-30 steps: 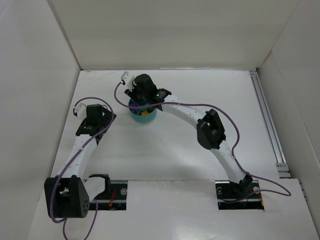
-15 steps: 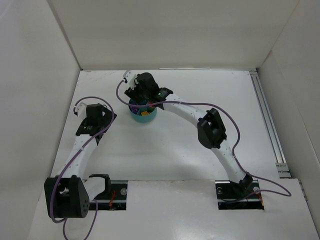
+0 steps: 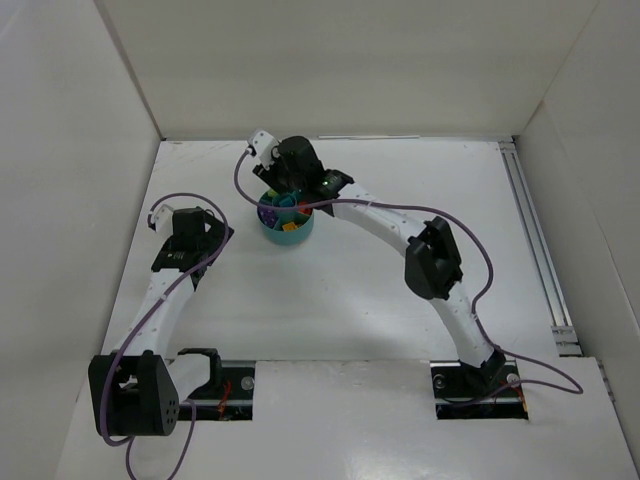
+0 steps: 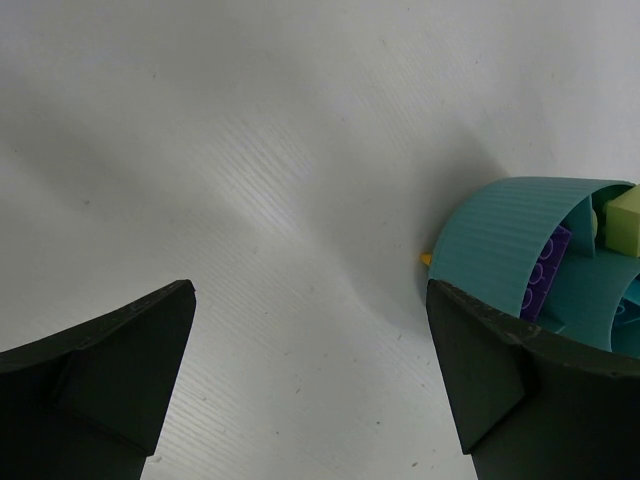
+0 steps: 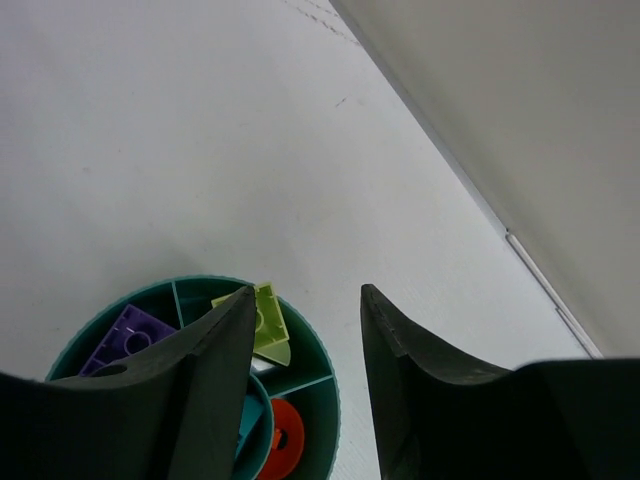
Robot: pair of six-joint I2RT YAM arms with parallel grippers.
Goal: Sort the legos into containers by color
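The teal dish [image 3: 286, 235] stands at the back middle of the table, its containers holding legos. In the right wrist view the dish's rim [image 5: 333, 385] shows, with a lime green brick [image 5: 268, 320], a purple brick [image 5: 130, 335], a rounded orange-red piece [image 5: 282, 440] and a teal piece [image 5: 243, 420] in the central well. My right gripper [image 5: 306, 295] hangs open above the dish's far edge with nothing between its fingers. My left gripper [image 4: 310, 380] is wide open and held above the table left of the dish [image 4: 500, 240]. A small yellow bit [image 4: 426, 259] shows outside its wall.
White walls enclose the table on the left, back and right. A metal rail [image 3: 535, 240] runs along the right side. Purple cables loop from both arms. The right arm arches over the table's middle [image 3: 430, 260].
My right wrist has lifted and drawn back toward the rear wall, uncovering more of the dish's contents. The left arm has not moved.
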